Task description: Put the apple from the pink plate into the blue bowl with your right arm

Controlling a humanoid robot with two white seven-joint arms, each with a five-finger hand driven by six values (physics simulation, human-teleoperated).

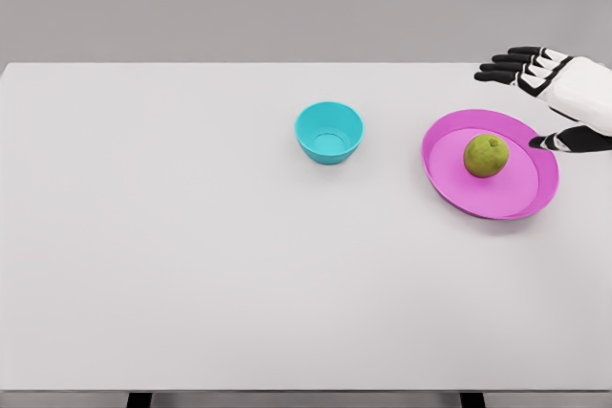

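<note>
A green-yellow apple [486, 156] rests near the middle of the pink plate [449, 179] on the right side of the white table. A blue bowl [329, 133] stands upright to the plate's left, with nothing in it. My right hand [535, 102] hovers at the far right edge, above and behind the plate's right rim. Its dark fingers [507, 66] are spread toward the left and its thumb [555, 141] points at the plate rim. It holds nothing and is apart from the apple. The left arm is out of view.
The white table [191, 255] spans the picture, with its far edge near the top and its front edge at the bottom. A gap of bare table separates bowl and plate.
</note>
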